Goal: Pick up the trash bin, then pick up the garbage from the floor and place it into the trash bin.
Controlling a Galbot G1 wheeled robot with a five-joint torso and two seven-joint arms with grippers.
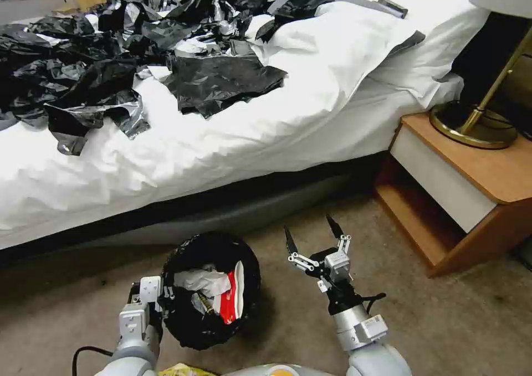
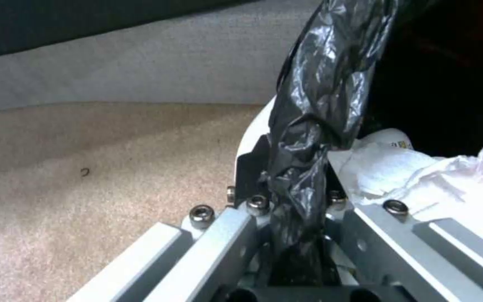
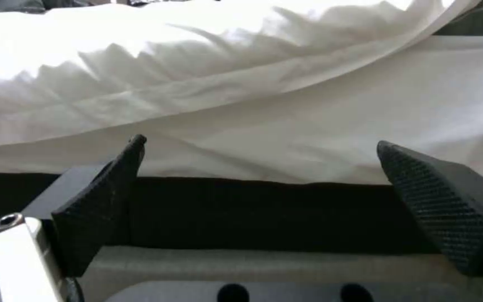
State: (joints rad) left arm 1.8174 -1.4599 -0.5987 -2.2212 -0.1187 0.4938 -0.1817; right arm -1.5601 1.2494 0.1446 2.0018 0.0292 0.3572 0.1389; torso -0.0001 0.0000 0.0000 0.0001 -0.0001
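**Bin held at left, right gripper spread and empty**

While the left gripper (image 1: 160, 301) clamps the near-left rim of the trash bin (image 1: 188, 323), the bin hangs just above the carpet floor (image 1: 454, 320) in front of the bed (image 1: 221, 143), tilted so its mouth faces the head cam. Its black bag liner (image 1: 213, 246) is folded over the rim. Inside: crumpled white tissue (image 1: 202, 281) and a red-and-white carton (image 1: 233, 298), touching each other. The right gripper (image 1: 313, 235) is held just right of the bin w/ fingers spread apart, nothing between them, tips aimed at the bed base. A yellow wrapper (image 1: 185, 370) shows at the bottom edge by the robot's body. Loose black bags (image 1: 221, 82) lie scattered over the bed; a nightstand (image 1: 471, 193) w/ a brass lamp base (image 1: 471, 127) stands at right.

Left wrist view: left gripper (image 2: 294, 197) fingers closed on the bin's rim (image 2: 250, 134), bunched liner (image 2: 320, 105) pinched between them; white tissue (image 2: 398, 167) sits just inside the bin; carpet (image 2: 85, 176) beyond.

Right wrist view: right gripper (image 3: 261, 144), both black textured fingers (image 3: 437, 197) wide apart and empty, facing the white bed sheet (image 3: 253, 105) and the dark gap under the bed.
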